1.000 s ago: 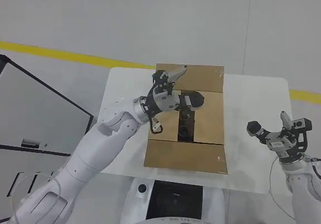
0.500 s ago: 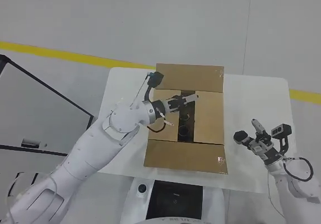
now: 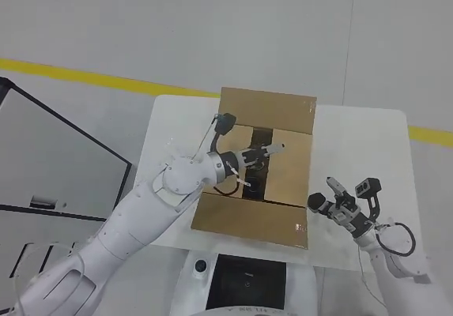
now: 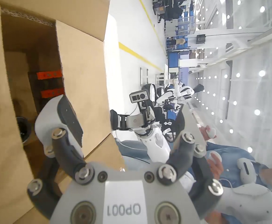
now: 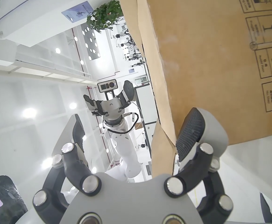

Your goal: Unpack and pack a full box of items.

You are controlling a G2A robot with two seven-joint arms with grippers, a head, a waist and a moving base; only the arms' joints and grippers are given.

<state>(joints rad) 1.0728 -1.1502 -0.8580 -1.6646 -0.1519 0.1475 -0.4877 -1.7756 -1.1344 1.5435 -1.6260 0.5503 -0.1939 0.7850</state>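
Where the box (image 3: 293, 170) stands on the white worktop (image 3: 368, 142), we find it closer to the left edge than the right. That leaves a narrow bare strip along its left side and a wide one along its right. Its far flap reaches the far edge, and its near flap lies out almost to the near edge. With the flaps laid open, the long axis runs from far edge to near edge, with the near end swung slightly left. The mouth faces up as a dark slot between the two side flaps, and dark items (image 4: 48, 82) with orange-red labels sit inside.

We see the left gripper (image 3: 264, 154) over that slot, its fingers spread wide and holding nothing. One finger (image 4: 61, 120) is just beside a side flap's edge. The right gripper (image 3: 324, 195) is down at the near part of the wide strip, just beside the box's right wall. Its fingers are likewise apart and empty, and one pad (image 5: 189, 129) is close to the box's corner seam.
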